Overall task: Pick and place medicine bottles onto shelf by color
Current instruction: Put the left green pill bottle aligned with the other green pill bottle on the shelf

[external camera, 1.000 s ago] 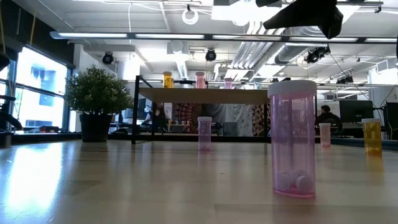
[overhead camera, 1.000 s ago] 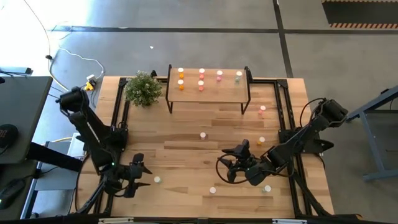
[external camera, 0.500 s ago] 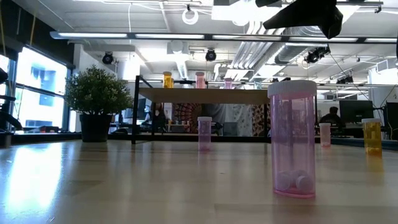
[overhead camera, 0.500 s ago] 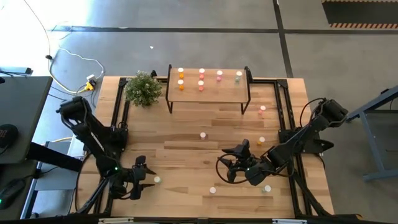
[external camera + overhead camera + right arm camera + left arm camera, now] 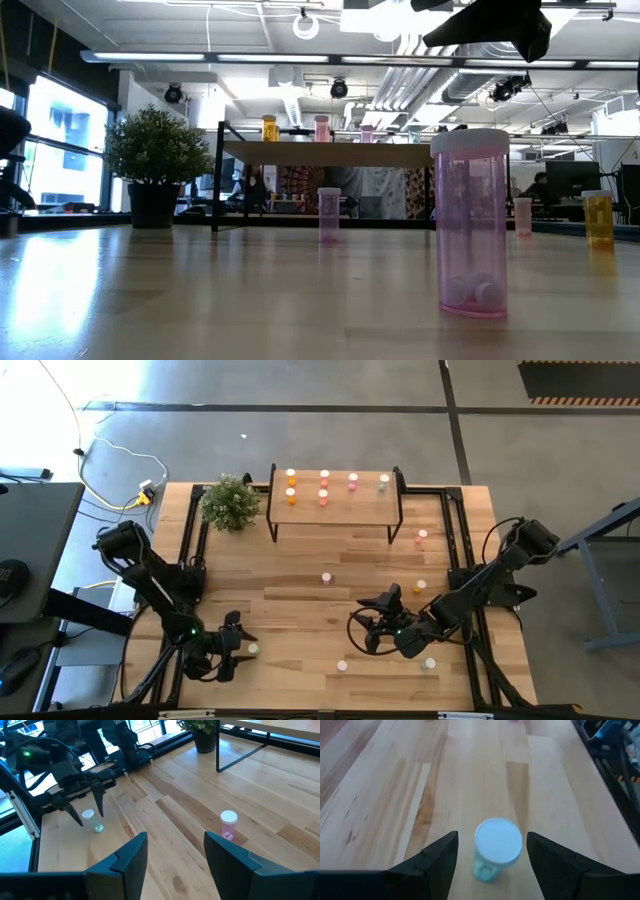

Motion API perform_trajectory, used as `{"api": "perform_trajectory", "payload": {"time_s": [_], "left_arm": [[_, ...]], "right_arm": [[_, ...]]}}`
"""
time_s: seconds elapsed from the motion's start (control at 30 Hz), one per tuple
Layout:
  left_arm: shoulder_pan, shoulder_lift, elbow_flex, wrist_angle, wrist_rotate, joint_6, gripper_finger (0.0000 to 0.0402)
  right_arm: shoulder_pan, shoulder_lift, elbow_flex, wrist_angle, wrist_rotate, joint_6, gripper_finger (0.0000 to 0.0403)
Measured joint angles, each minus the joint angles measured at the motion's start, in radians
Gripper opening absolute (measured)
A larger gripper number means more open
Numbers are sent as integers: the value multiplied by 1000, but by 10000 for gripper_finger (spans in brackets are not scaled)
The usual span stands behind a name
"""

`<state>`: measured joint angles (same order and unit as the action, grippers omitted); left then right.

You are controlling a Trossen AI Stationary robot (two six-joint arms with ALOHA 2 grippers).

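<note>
A pale green medicine bottle [image 5: 497, 849] with a white cap stands upright on the table near its front left. My left gripper [image 5: 492, 839] is open, with one finger on each side of the bottle and a gap to each. The high view shows this gripper [image 5: 243, 647] right beside the bottle [image 5: 254, 649]. My right gripper [image 5: 375, 626] hangs open above the table's front middle, holding nothing. The shelf [image 5: 335, 510] at the far edge carries several bottles. Other bottles, such as a pink one [image 5: 326, 577], stand loose on the table.
A potted plant [image 5: 230, 503] stands left of the shelf. Loose bottles stand at the right [image 5: 421, 538], [image 5: 420, 588] and near the front edge [image 5: 342, 665], [image 5: 430, 662]. The low view has a pink bottle [image 5: 470, 225] close in front. Bare planks lie between the arms.
My left gripper has sunk toward the table and gone toward its right edge, up to the pale green bottle, and now stands around it. The bottle has stayed in place.
</note>
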<state>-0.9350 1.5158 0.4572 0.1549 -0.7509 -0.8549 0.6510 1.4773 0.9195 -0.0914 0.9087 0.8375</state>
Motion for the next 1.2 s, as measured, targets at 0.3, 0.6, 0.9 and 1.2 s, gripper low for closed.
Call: {"api": "perform_trajectory", "payload": {"time_s": [0.3, 0.6, 0.9, 1.2], "left_arm": [[27, 0, 0, 23, 6, 21, 224], [32, 0, 0, 23, 37, 47, 175], [31, 0, 0, 23, 32, 47, 128], [31, 0, 0, 31, 32, 47, 111]], "right_arm": [[0, 0, 0, 0, 0, 0, 186], [0, 0, 0, 0, 0, 0, 186], [0, 0, 0, 0, 0, 0, 186], [0, 0, 0, 0, -4, 0, 186]]}}
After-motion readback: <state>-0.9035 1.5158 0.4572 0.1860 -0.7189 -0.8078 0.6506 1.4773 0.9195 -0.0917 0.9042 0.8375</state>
